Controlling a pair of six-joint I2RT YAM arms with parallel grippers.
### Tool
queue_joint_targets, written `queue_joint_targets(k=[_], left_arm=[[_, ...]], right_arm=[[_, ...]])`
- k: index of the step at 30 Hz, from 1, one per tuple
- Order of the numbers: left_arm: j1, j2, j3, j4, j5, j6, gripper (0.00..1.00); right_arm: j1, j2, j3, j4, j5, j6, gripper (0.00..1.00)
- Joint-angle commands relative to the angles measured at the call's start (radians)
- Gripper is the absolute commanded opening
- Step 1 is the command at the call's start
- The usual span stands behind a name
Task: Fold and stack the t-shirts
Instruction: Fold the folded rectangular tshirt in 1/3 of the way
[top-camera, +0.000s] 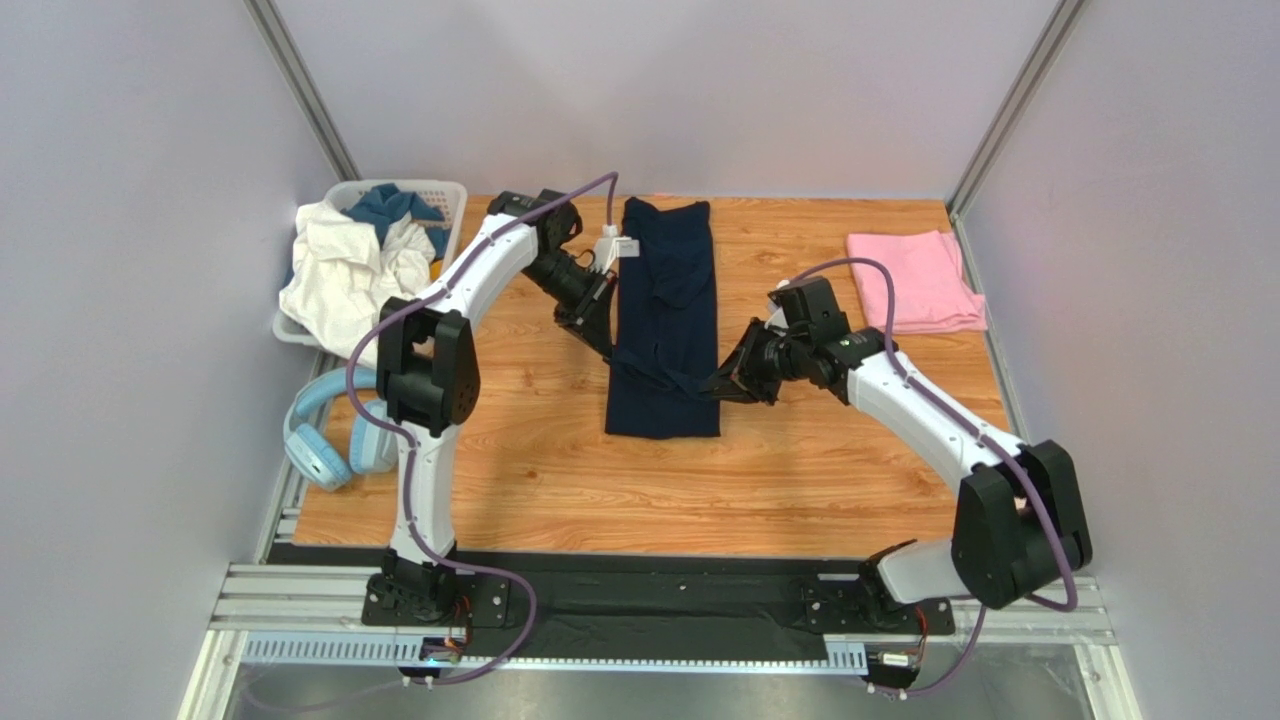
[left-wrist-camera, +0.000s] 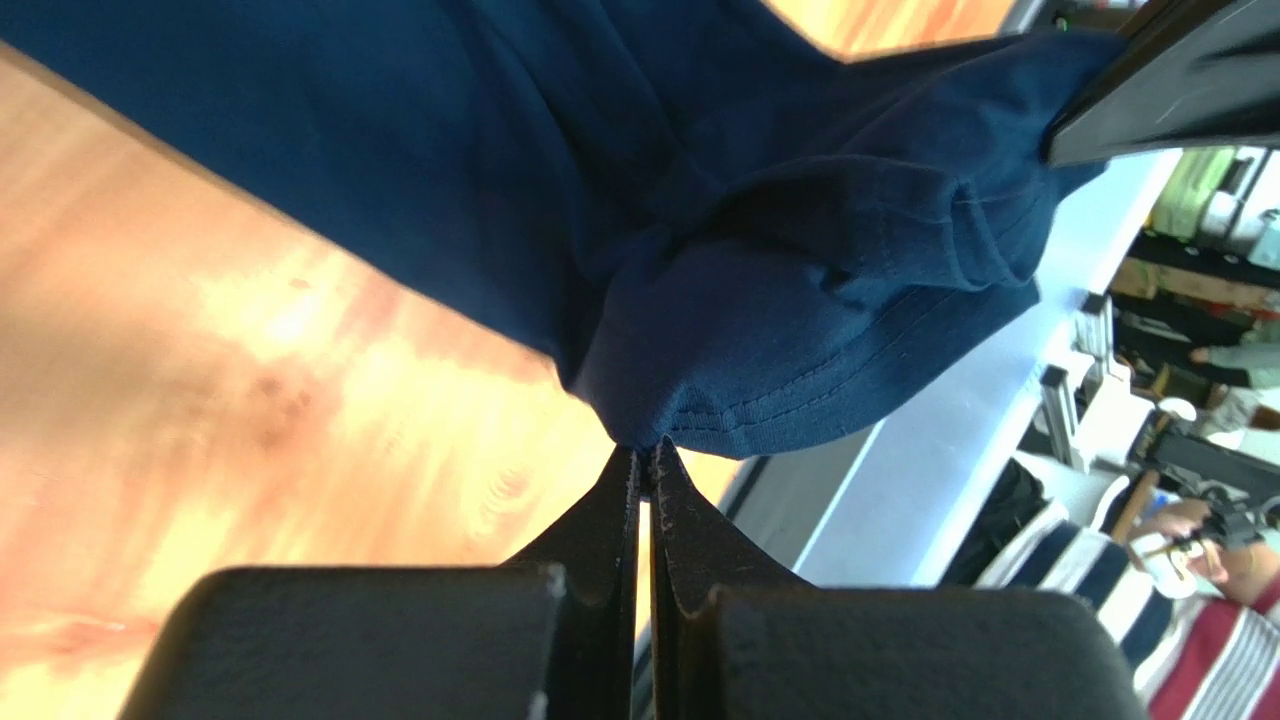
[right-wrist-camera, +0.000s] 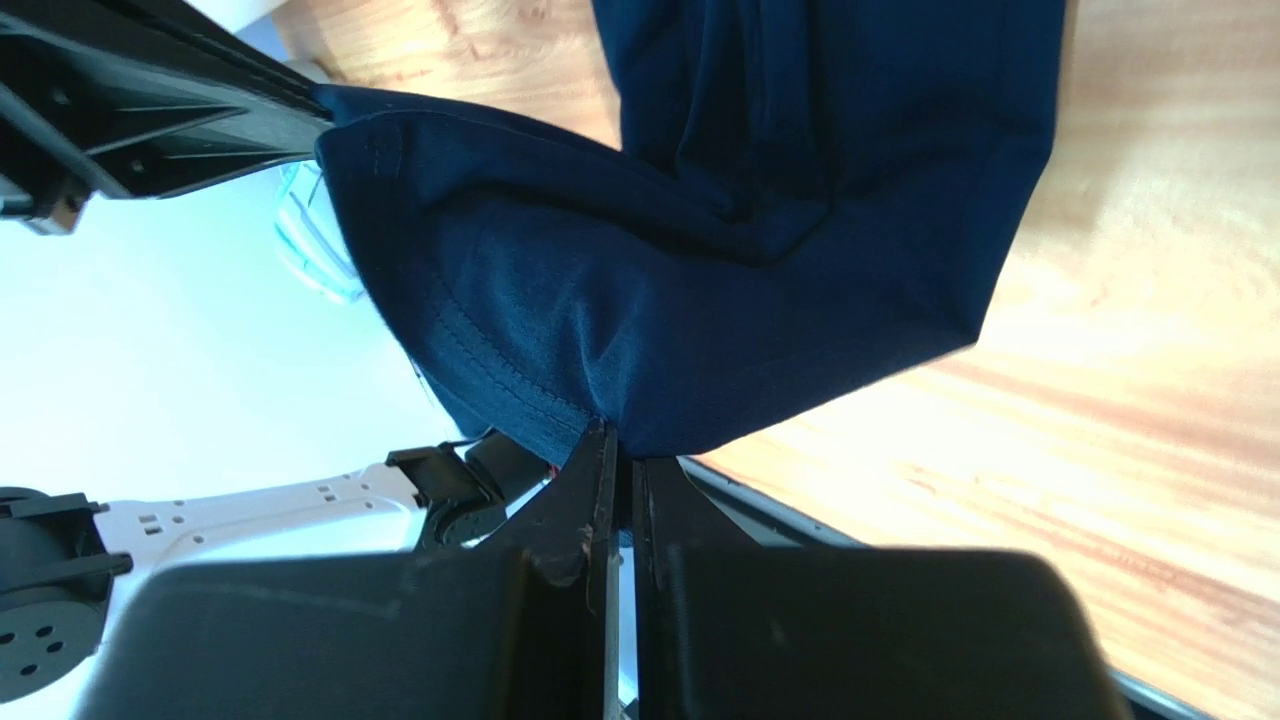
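Far-left, basket holds cloths; left hand, right hand pinch navy t-shirt.

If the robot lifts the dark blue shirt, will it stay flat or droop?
Probably droop: the navy t-shirt bunches and sags where the left gripper and right gripper pinch it. Likely light too: small pinches hold it.

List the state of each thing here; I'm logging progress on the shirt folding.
navy shirt: folded into a narrow strip, part pinched up
pink shirt: folded, lying flat
left end effector: shut on navy shirt
right end effector: shut on navy shirt
basket: holding loose clothes
headphones: lying untouched, left side
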Motion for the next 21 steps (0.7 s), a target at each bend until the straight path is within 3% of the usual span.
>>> queue_joint_targets(k=[1, 11, 21], left_arm=[[-0.012, 0.039, 0.122, -0.086, 0.006, -0.043, 0.00], [-0.012, 0.093, 0.167, -0.043, 0.014, -0.083, 0.00], [-0.012, 0.136, 0.226, -0.014, -0.069, -0.106, 0.00]], right_arm=[[-0.018, 0.066, 0.085, 0.049, -0.033, -0.043, 0.00], [-0.050, 0.239, 0.205, 0.081, -0.044, -0.072, 0.00], [-0.101, 0.331, 0.295, 0.081, -0.051, -0.094, 0.00]])
